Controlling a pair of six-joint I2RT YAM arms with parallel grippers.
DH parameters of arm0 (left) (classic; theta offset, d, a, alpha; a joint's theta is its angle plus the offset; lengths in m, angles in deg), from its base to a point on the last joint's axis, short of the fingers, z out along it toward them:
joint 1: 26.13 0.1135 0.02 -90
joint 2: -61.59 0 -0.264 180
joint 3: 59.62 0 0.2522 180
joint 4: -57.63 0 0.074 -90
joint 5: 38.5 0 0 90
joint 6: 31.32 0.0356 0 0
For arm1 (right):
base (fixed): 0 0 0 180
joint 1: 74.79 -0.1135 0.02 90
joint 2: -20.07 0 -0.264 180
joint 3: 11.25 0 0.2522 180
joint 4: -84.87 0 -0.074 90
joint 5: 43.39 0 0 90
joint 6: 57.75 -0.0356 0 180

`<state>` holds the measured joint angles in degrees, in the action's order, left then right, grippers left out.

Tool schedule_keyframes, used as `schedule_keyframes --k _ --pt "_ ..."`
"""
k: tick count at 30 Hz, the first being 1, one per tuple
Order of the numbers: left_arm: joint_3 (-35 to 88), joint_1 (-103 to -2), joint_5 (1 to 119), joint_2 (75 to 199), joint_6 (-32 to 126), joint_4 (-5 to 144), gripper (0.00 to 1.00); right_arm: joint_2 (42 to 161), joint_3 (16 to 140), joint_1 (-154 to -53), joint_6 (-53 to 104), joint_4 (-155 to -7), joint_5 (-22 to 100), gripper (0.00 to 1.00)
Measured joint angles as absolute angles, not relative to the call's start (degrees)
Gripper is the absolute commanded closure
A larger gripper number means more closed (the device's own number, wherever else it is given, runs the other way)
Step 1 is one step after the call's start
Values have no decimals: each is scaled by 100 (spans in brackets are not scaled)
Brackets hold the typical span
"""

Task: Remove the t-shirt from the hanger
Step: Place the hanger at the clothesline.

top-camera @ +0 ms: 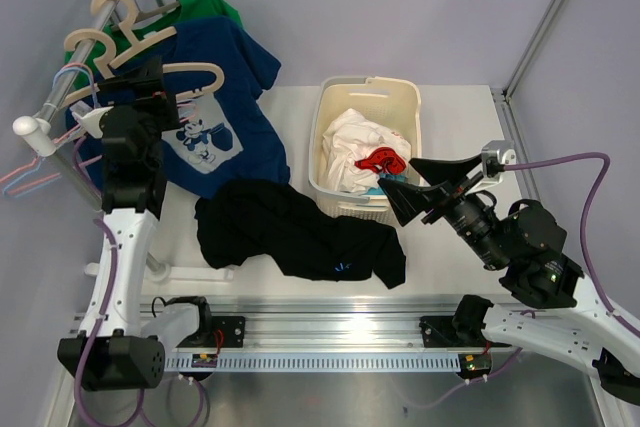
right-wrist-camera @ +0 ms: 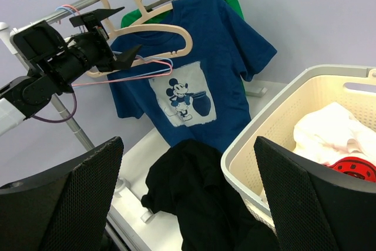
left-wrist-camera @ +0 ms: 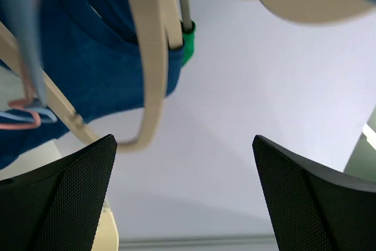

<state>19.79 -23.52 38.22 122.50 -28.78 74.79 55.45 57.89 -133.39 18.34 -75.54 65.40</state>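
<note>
Currently on hand: one black t-shirt [top-camera: 290,232], crumpled on the tabletop [top-camera: 450,127], off any hanger, just left of the basket [top-camera: 365,87]. Two more hang at the rail [top-camera: 58,95]: one blue t-shirt [top-camera: 225,97] with a cartoon print and one green t-shirt [top-camera: 210,5] behind it. Beige hangers number two, one bare hanger [top-camera: 190,72] crossing the blue collar. The one basket holds white and red cloth. The left hand [left-wrist-camera: 183,145] is released and empty beside the bare hanger. The right hand [right-wrist-camera: 188,145] is spread wide, grasping nothing.
</note>
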Motion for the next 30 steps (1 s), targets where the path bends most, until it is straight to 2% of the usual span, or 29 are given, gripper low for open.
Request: schedule_keyframes --k 10,13,16,23,30 --pt "1417 -3052 4696 11091 -2119 7507 1 5735 5789 -13339 1829 -7554 6387 0" --pt "1347 -3618 4773 10945 -1628 7544 1 5816 5789 -13339 1832 -7548 6330 0" --pt "993 -4621 4626 10654 -1048 7560 1 5932 5852 -13339 1838 -7425 6295 0" --pt "399 -5605 4782 10479 604 7564 1 6765 6687 -13339 1843 -6518 6076 0" --pt "-366 -6177 5472 10090 1773 7601 1 6985 6422 -13339 1589 -5714 5786 1"
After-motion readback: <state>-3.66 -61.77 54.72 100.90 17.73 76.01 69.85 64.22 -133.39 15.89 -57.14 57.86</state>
